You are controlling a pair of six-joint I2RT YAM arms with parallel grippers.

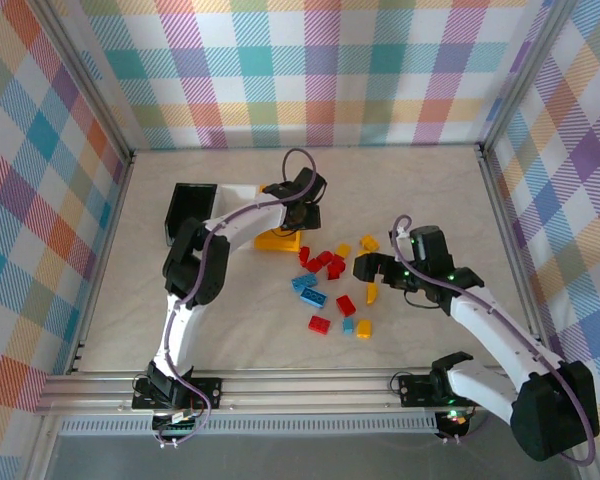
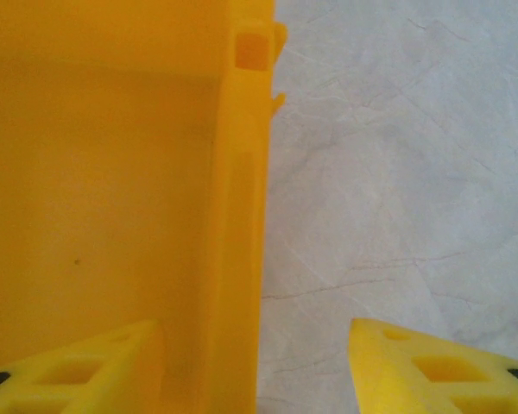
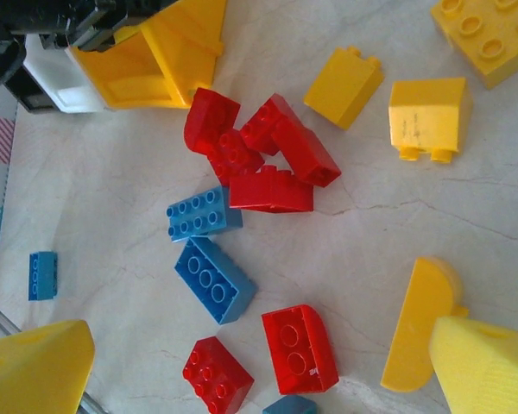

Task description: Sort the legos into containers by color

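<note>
Sorted so far: nothing I can confirm. The part of the orange-yellow bin [image 2: 95, 198] floor seen from the left wrist is bare. The black bin [image 1: 190, 212], upper left of centre in the top view, looks dark and empty, though I cannot be sure. The white bin [image 1: 242, 198] beside it is partly hidden by the arm.
Legos [image 1: 325, 265]: loose on the tabletop [image 1: 420, 190], mid-frame in the top view, to the right of the bins.
By colour: in the right wrist view most of the red bricks [image 3: 268, 164] are heaped touching one another at upper centre. The blue bricks [image 3: 214, 280] lie just below and left of them, and the yellow bricks [image 3: 344, 84] sit toward the upper right.
Left end effector [image 2: 255, 336]: partly open and carrying nothing. One finger is over the bin's inside and the other over bare tabletop, with the bin's wall between them. I cannot tell whether either finger touches the wall.
Right end effector [image 3: 263, 336]: spread wide and empty, hanging above the scatter. A yellow rounded piece [image 3: 419, 323] lies just beside the lower-right finger, not gripped.
Stage: by my judgement early, since well over a dozen bricks lie unsorted.
Left to do: all three colours need moving. Yellow into the orange-yellow bin seems likely; the pairing for red and blue is not shown.
</note>
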